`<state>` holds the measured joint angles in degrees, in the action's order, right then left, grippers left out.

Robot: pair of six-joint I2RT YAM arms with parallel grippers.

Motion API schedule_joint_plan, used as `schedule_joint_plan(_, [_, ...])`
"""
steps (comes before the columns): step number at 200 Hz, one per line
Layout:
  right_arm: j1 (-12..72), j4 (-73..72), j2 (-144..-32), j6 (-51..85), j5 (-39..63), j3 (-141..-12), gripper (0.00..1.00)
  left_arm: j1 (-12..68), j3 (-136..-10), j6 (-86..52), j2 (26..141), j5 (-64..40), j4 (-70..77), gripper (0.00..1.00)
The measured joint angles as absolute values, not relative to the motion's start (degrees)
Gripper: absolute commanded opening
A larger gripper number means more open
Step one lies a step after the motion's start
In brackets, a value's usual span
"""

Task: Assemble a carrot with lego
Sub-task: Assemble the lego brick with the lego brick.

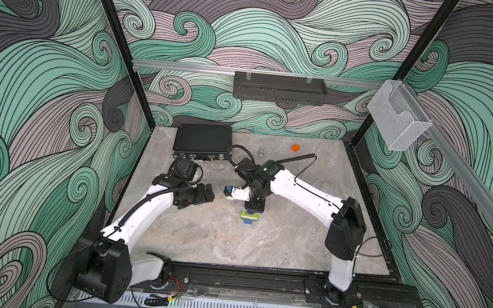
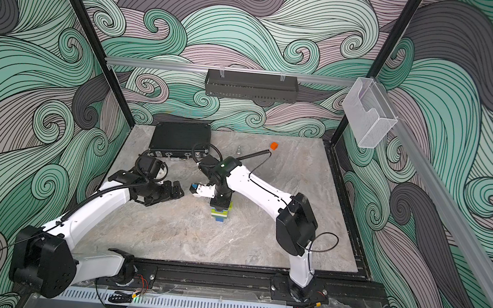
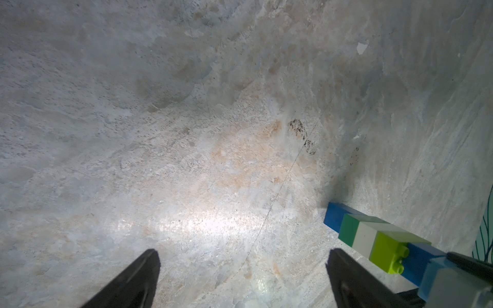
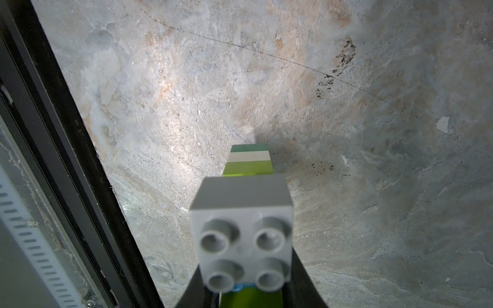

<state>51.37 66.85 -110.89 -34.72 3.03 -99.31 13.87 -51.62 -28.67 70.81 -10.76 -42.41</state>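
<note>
While right claw (image 1: pixel 254 206) grips carrot (image 1: pixel 248 218) upright, left claw (image 3: pixel 242 252) hangs wide, empty.

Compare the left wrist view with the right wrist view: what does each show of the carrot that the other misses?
Left wrist only: the carrot has its blue tip in sight, and the left end effector is open. Right wrist only: the four studs of the grey brick and the black frame rail. Both: the dark green, white and lime bands against the marble table.

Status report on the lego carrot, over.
Left gripper open, empty. Right gripper shut on banded lego-brick carrot, upright, blue tip down. Small orange cube far behind.
</note>
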Motion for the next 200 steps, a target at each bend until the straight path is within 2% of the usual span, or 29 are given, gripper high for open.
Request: schedule_joint_plan(200, [51.5, 67.4, -111.6, -34.5, 3.9, -98.3, 0.5, 13.6, -51.6, -28.7, 70.8, -10.8, -42.4, 0.99])
